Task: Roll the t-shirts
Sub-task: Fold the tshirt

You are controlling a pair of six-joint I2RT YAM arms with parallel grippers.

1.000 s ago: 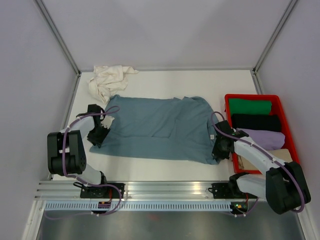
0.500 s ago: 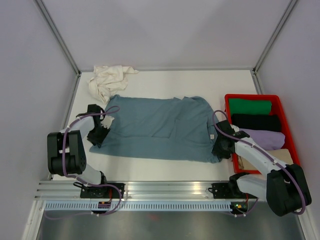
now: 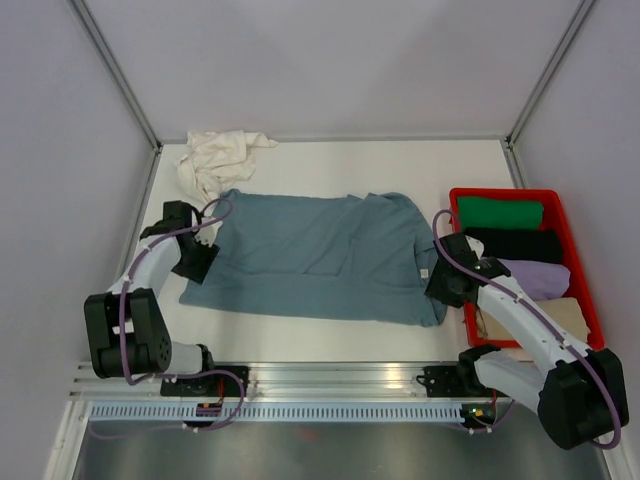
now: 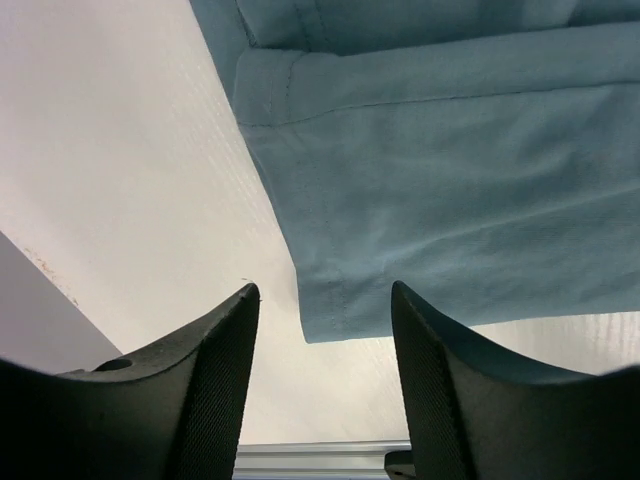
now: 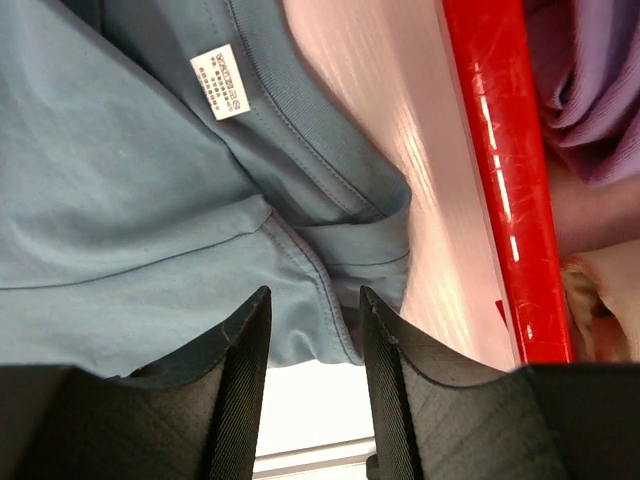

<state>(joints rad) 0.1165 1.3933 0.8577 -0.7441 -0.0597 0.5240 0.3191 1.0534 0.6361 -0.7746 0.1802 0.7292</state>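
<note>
Four rolls (image 3: 503,212), perhaps, in crate (image 3: 500,192), t-shirt (image 3: 320,255) beside

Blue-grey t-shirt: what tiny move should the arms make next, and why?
Probably lower the left end effector and right end effector, both open, to pinch the near edge of the blue-grey t-shirt. It lies spread flat, unrolled, and each hovers over a near corner holding nothing.

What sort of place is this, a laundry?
Most likely a robot test booth, not a laundry: grey panels wall in a white table, two robot arms stand on a metal rail, and a blue-grey t-shirt lies beside a red crate of rolled clothes.
</note>
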